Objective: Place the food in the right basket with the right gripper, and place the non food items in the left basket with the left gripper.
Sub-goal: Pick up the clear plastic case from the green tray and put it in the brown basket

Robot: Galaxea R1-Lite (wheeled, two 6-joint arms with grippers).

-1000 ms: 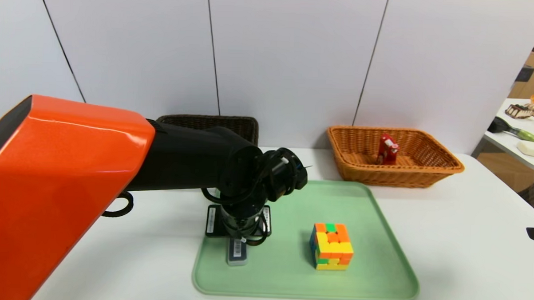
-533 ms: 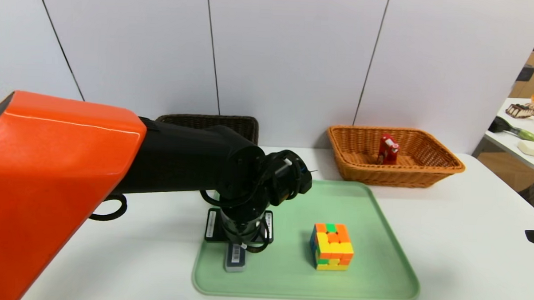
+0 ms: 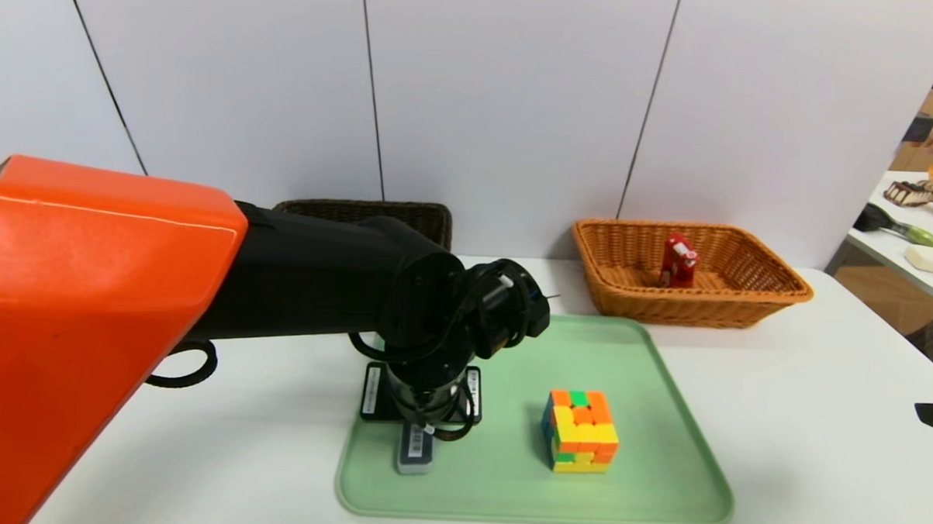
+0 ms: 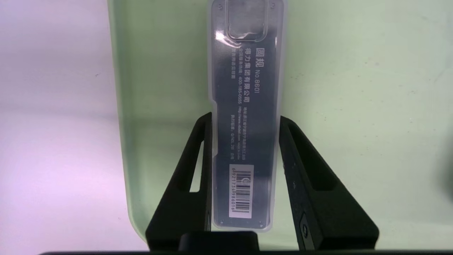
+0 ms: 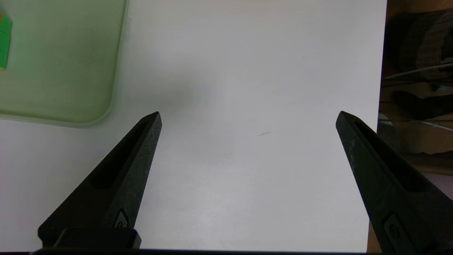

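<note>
At the far left of the desk point(image 3: 802, 429), partly behind your left arm, stands the dark wicker basket point(image 3: 406, 211). Your left tool point(image 4: 246, 120) is over the left part of the green tray point(image 3: 629, 500), clenched on the compass case point(image 4: 246, 106), with one finger against each long side. The case is a narrow box with a clear edge, a dark label and a barcode; it is over the near left part of the tray. To its right, on the tray, sits the puzzle cube point(image 3: 581, 431), showing yellow, orange and green squares. Beyond the tray, at the far right of the desk, is the orange-brown wicker basket point(image 3: 690, 301), with a small red packet point(image 3: 678, 262) upright inside. Your right tool point(image 5: 248, 112), released and holding nothing, is parked above the desk, to the right of the tray.
</note>
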